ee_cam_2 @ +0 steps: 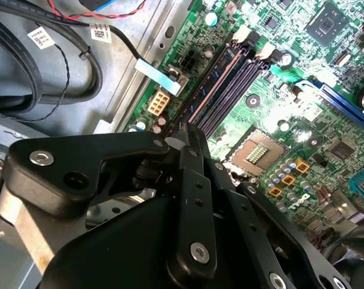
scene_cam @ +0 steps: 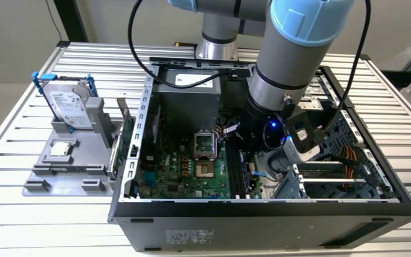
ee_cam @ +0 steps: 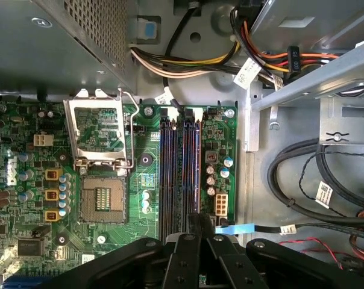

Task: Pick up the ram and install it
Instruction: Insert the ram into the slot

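My gripper (scene_cam: pixel 252 143) is reaching down inside the open computer case (scene_cam: pixel 263 208), over the memory slots beside the processor socket (ee_cam: pixel 103 198). In both wrist views its black fingers (ee_cam: pixel 194 227) meet over the middle of the ram (ee_cam: pixel 191 171). The ram is a long thin dark stick with a brownish edge, standing on edge in line with the dark slots on the green motherboard (ee_cam: pixel 146 159). In the second wrist view the ram (ee_cam_2: pixel 215 78) runs straight into the gripper (ee_cam_2: pixel 191 135), which is shut on its top edge.
A grey fixture (scene_cam: pixel 48 171) at the exterior view's left holds a silver hard drive in a blue frame (scene_cam: pixel 70 104) and a small square chip (scene_cam: pixel 62 149). Black cables (ee_cam: pixel 302 180) and a drive cage lie beside the slots. The power supply (scene_cam: pixel 188 96) sits behind them.
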Controlling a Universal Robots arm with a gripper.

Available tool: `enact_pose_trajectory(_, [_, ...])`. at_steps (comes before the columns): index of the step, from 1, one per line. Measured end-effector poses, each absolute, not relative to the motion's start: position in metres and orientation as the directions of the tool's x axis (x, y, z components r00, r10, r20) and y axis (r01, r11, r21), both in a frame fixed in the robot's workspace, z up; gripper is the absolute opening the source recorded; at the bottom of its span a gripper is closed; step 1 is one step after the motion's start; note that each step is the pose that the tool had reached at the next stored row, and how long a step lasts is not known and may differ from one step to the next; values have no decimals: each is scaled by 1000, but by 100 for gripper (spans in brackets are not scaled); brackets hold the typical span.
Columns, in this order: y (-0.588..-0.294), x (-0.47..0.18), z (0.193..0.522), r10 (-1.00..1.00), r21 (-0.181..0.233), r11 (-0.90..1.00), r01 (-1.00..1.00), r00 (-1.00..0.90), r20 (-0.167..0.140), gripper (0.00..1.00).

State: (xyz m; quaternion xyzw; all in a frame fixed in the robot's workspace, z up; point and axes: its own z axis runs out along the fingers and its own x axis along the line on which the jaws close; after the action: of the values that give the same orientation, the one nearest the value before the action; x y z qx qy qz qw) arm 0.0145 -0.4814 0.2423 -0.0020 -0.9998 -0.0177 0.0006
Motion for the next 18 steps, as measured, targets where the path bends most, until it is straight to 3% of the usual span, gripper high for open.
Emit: enact_pose_trajectory(18, [-481,15,242,-9,39,999,-9,-1000,1,0])
